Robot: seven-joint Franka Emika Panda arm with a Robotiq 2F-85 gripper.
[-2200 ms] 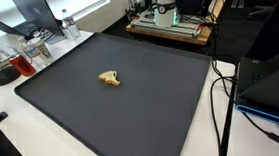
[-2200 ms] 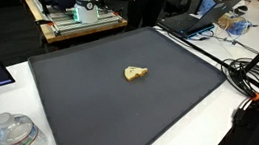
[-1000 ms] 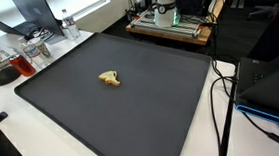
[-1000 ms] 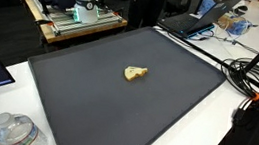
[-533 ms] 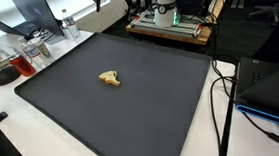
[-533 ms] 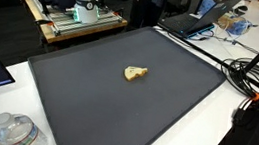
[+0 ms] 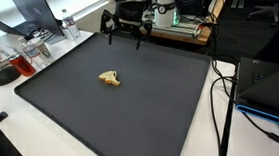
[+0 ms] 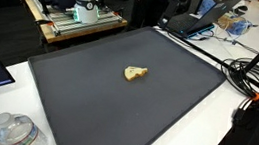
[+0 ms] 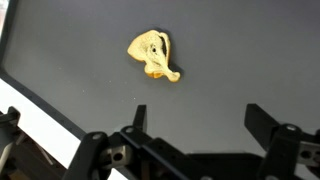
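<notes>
at the near edge, table: white top point(image 7: 9, 138) that carries everything; black cables point(image 7: 221, 92) run down one side of it in an exterior view.
on the table, mat: a large dark mat point(image 7: 152, 107) with a raised rim covers most of the top; its surface shows in both exterior views and fills most of the wrist view.
in the mat's middle, yellow piece: a small, pale yellow, lumpy piece point(image 7: 110, 79) lies alone on the mat, well clear of every rim; seen from the opposite side too point(image 8: 135, 73). it may be a small toy or a bit of food; too small to tell.
above the mat's far edge, gripper: the dark gripper point(image 7: 125, 37) hangs in the air, fingers pointing down, touching nothing.
gripper state: jaws spread wide apart and empty; in the wrist view the gripper point(image 9: 200, 130) shows two black fingers point(image 9: 139, 118) along the bottom of the picture with bare mat between them.
piece relative to gripper: well apart. in an exterior view the piece lies on the camera's side of the gripper, lower and a little to the picture's left. in the wrist view the piece point(image 9: 154, 56) sits high in the picture, beyond the fingertips, closer to the left-hand finger's line than to the right-hand one, outside the gap.
past the far edge, bench: a wooden bench point(image 7: 171, 27) with green-lit equipment.
far corner, clutter: a clear bottle point(image 7: 68, 26) and a red item point(image 7: 7, 71) beside the mat.
</notes>
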